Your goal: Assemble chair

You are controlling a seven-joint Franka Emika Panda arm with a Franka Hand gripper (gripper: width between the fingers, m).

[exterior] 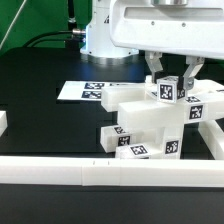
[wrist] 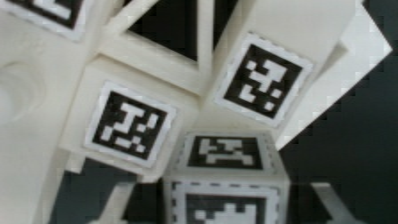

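So the gripper (exterior: 172,82) is pinched tight on a small tagged block (exterior: 167,93) right at the top of the half-built chair (exterior: 140,125). The chair sits on the black table (exterior: 40,115), toward the exterior view's right. It's just behind the near border rail (exterior: 100,172), and the marker board (exterior: 88,90) lies farther back on the exterior view's left.

My read on the step is that the block is getting seated onto the stack under it. I'd line it up square with the part below and push straight down with no sideways shove, because that pile of white pieces looks like it could slide or tip. Don't let go until it's sitting flush.

On the views, the exterior one gives you the whole layout: both fingers flanking the block, plus the rail and the board. The wrist view has just the fingers and block at its bottom edge, plus big tilted tags (wrist: 267,85) on white faces up close. That's handy for judging alignment, but I honestly can't tell from either view whether the block is fully home.
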